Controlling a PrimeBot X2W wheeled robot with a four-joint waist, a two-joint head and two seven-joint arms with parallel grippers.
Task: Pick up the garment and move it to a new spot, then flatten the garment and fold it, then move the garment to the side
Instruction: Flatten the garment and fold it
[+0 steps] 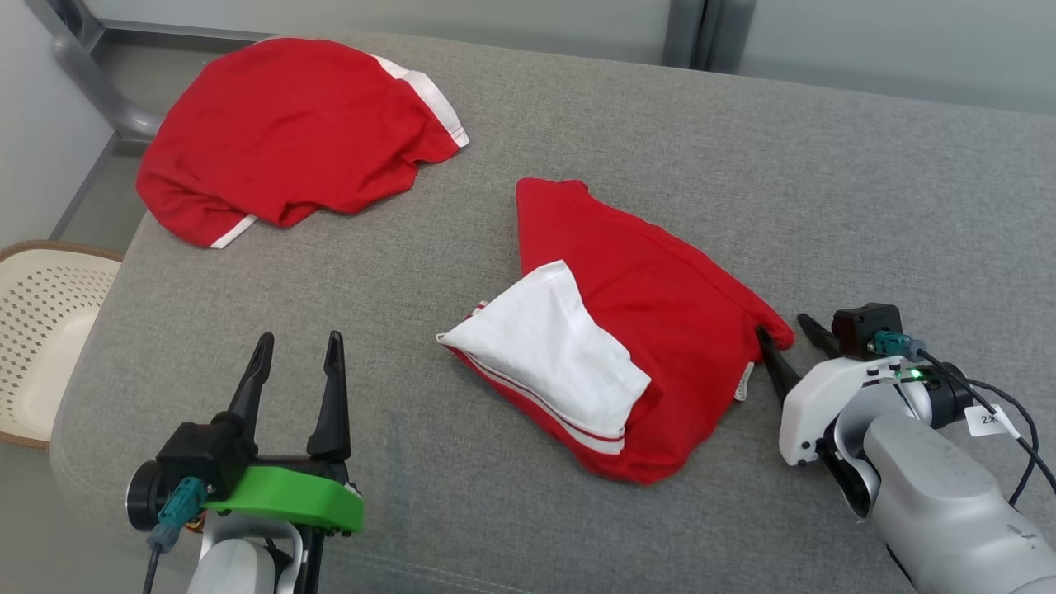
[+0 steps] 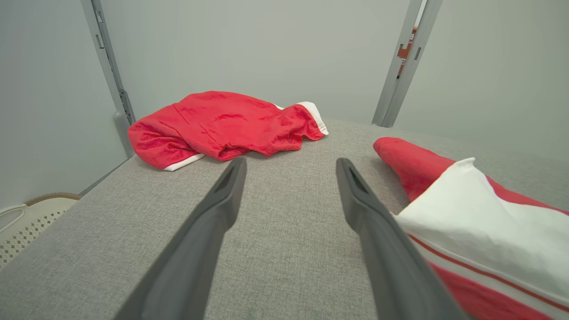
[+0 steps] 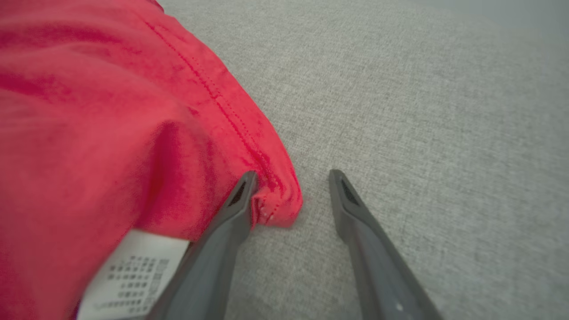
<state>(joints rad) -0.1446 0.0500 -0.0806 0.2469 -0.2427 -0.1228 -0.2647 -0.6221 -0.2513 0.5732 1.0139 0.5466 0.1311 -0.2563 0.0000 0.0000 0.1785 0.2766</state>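
Your right pincer [image 3: 293, 177] stands apart, the hemmed corner [image 3: 275, 209] of the red-and-white garment [image 1: 660, 330] between its tips, touching one finger. It looks like light, limp cloth that will likely sag, so pinch that stitched hem. Meanwhile your left pincer [image 1: 299, 336] gapes, with the garment to its right.

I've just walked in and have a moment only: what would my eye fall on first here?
Two bright red garments on the grey padded surface: the middle garment, a white panel lying across it, and the far garment bunched at the far left corner. The right gripper stands open at the middle garment's right corner, one finger against its hem; the left gripper hovers open, near left.
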